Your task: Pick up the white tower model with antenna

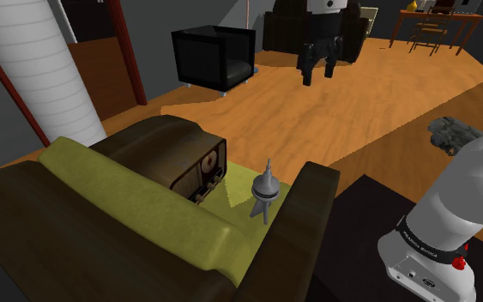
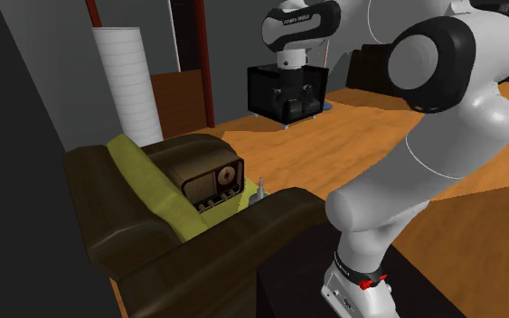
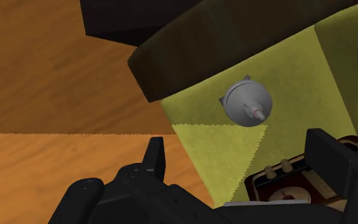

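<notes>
Pretty clearly a living room in someone's house; wooden floor [image 1: 368,94] all over; a big brown armchair [image 1: 308,202] with olive cushions and an old-style radio [image 1: 201,172] sitting on its seat; a black armchair [image 1: 209,56] further back; a wooden table with chairs [image 1: 437,26] in the far corner.

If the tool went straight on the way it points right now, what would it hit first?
Most likely the yellow-green seat cushion, in the gap between the grey tower model and the old radio. The open tool aims just beside the tower, though depth is hard to judge.
</notes>
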Robot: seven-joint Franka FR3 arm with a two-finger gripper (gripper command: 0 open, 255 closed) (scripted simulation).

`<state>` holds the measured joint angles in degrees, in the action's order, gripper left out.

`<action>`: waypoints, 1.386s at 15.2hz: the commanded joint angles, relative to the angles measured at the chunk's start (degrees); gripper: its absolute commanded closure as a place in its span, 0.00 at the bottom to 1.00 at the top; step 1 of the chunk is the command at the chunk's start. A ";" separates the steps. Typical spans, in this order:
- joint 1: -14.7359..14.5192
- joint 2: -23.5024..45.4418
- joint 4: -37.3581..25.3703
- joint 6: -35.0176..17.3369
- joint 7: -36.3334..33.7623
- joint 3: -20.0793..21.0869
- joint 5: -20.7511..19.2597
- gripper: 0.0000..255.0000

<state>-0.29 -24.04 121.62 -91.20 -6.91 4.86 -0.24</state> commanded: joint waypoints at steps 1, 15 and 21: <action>-0.30 6.47 -3.55 1.74 -0.86 1.06 -0.21 0.00; -4.08 50.36 -31.47 17.44 -4.87 4.23 -3.15 0.00; -6.66 68.49 -44.75 26.04 -5.47 4.27 -3.63 0.00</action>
<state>-6.45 41.60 78.99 -66.82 -12.21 9.08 -3.91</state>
